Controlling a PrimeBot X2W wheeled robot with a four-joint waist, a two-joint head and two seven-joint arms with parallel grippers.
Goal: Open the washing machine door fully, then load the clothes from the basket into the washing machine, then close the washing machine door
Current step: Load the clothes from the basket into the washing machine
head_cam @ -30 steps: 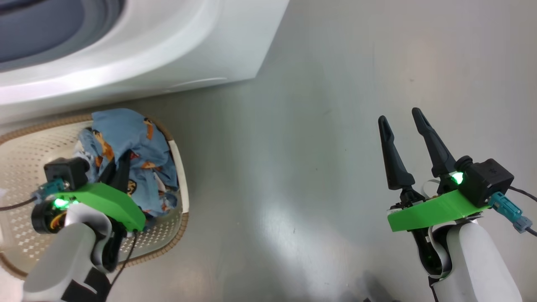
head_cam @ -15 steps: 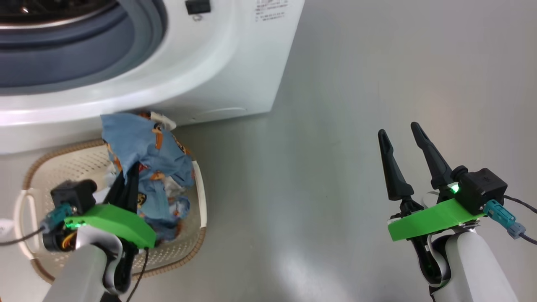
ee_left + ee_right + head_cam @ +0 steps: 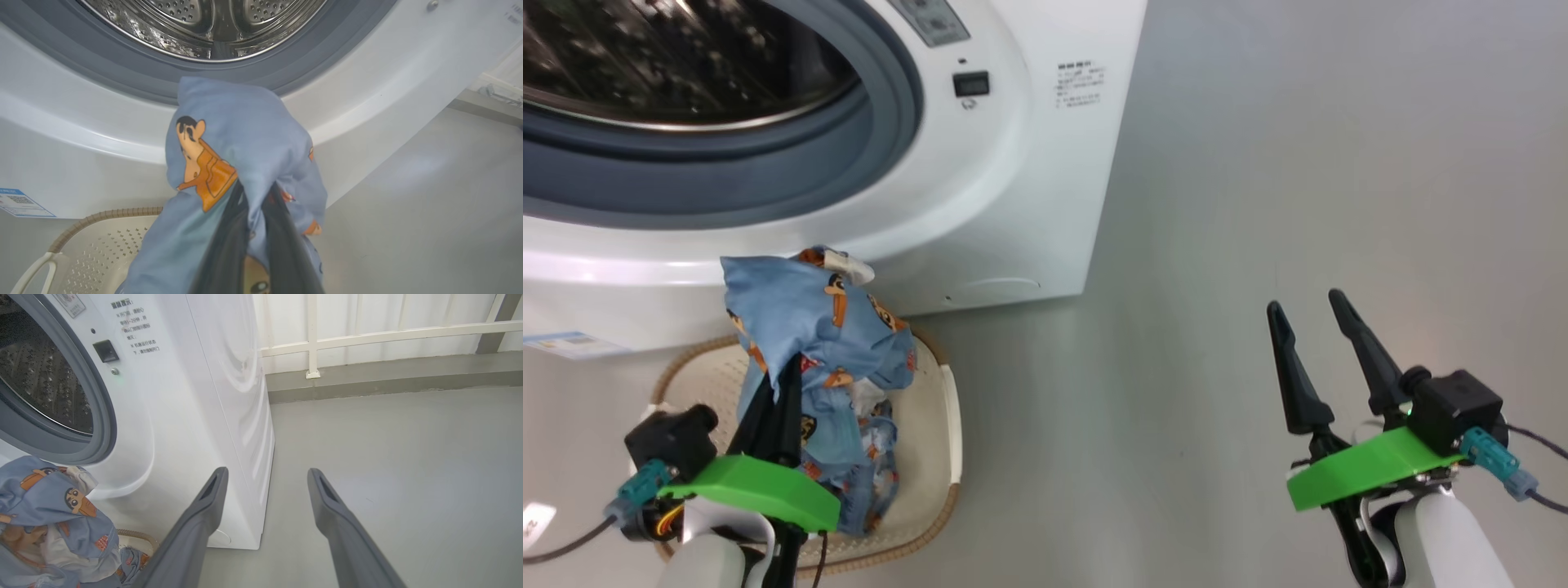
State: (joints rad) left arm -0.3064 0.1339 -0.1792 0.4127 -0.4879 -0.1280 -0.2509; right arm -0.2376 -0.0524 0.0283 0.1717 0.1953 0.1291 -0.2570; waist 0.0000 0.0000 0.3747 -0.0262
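Observation:
My left gripper [image 3: 783, 376] is shut on the clothes [image 3: 809, 318], a light blue bundle with orange cartoon prints. The bundle hangs partly lifted above the cream basket [image 3: 947, 425], with its lower end still inside. In the left wrist view the clothes [image 3: 245, 134] drape over my dark fingers [image 3: 282, 245], just below the open drum [image 3: 204, 24] of the white washing machine [image 3: 1013, 163]. My right gripper [image 3: 1304, 304] stands open and empty over bare floor to the right, and its wrist view shows the same gripper [image 3: 266, 473] beside the machine's corner. The washing machine door is out of view.
The grey-blue gasket [image 3: 882, 147] rings the drum opening. A blue label [image 3: 568, 345] sits low on the machine front. A white railing [image 3: 312, 339] and a low kerb run behind. Grey floor [image 3: 1217, 204] stretches to the right of the machine.
The head camera has tilted up, bringing the drum opening into sight. My left gripper has raised the clothes out of the basket toward the machine front. The right gripper has stayed open.

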